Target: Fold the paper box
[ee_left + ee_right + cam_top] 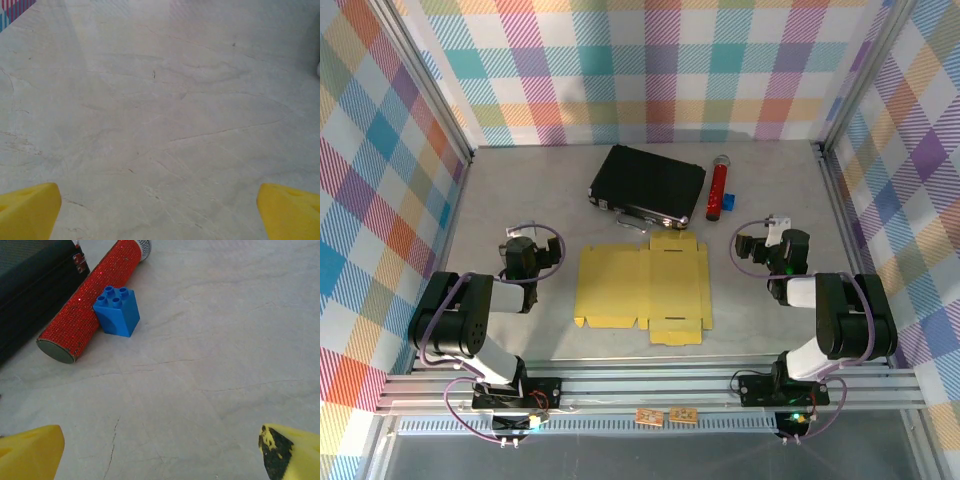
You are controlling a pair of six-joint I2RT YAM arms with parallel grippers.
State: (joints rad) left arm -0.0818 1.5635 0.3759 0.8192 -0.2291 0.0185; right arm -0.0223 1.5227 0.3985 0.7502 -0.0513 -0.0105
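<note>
Left gripper (160, 212): jaws spread wide, holding nothing, with bare table (165, 115) beneath. Right gripper (161, 452): likewise wide apart, empty. The paper box (642, 290) lies flat and unfolded between them, apart from both. Black case (648, 185) at its 12 o'clock; red glitter tube (90, 305) and blue brick (117, 310) at 1 o'clock.

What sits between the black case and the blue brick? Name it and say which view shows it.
A red glitter tube lies between the black case and the blue brick. The right wrist view shows it best; the top view shows it too.
</note>
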